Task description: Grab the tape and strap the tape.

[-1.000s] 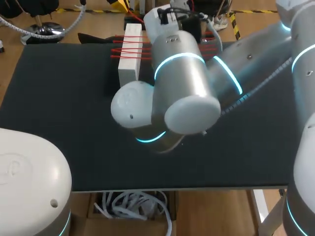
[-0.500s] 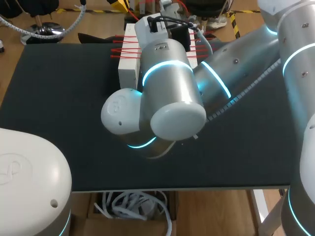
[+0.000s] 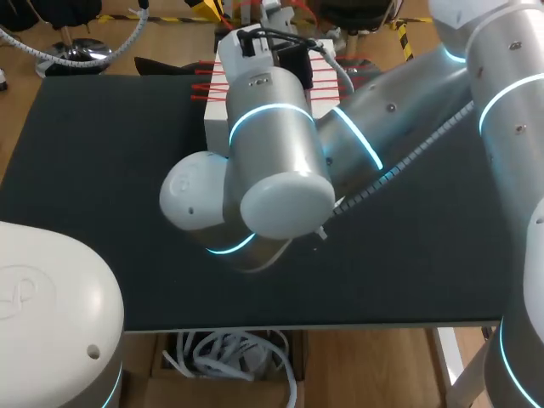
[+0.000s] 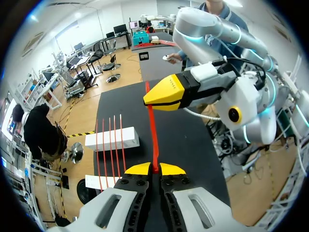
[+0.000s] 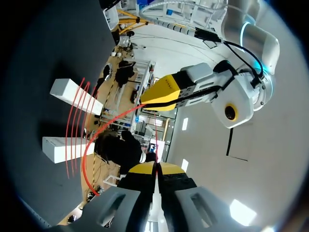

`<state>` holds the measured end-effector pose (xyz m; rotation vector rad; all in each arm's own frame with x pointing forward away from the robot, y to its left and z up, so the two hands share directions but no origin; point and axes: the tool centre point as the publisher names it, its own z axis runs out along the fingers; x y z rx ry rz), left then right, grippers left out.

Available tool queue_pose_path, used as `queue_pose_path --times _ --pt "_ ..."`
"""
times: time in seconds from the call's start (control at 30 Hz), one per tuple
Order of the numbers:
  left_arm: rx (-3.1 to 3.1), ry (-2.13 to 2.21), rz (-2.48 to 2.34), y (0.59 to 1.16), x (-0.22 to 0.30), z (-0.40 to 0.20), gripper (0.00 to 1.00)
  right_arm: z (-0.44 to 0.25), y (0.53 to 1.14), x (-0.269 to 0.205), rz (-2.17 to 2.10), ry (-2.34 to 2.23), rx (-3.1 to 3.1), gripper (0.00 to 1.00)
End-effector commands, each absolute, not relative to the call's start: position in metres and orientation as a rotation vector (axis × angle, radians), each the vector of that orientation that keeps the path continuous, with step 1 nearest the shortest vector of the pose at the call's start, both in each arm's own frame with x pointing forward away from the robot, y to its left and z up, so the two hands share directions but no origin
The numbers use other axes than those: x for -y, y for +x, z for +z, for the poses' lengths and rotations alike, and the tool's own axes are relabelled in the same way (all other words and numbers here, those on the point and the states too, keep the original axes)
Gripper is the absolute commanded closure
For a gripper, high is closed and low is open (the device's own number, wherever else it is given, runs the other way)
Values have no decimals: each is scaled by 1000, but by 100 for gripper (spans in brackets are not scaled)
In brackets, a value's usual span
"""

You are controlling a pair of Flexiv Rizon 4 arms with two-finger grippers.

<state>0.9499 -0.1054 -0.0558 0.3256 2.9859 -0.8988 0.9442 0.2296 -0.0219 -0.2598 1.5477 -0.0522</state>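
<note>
- Since before, the right arm (image 3: pixel 272 153) has shifted further over the white blocks (image 3: pixel 219 115).
- Left gripper (image 4: pixel 154 168) and right gripper (image 5: pixel 155 167) both pinch the red tape (image 4: pixel 153 130), stretched beside those blocks, likely for another wrap.

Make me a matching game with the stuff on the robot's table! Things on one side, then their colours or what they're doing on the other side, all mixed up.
Things:
1. tape
2. blocks
3. table
4. left pincer

Colour or state:
A. white
B. shut on the tape
C. red
D. black

Pairs: 1-C, 2-A, 3-D, 4-B.
</note>
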Motion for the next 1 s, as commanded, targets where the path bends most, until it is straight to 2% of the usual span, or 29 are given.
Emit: queue_pose_path --times 0.03,1.0 --pt "-2989 325 -894 950 105 -55 100 -22 945 -236 -58 -260 -1550 100" --pt "-2989 325 -894 950 105 -55 100 -32 946 -253 -61 -294 -1569 100"
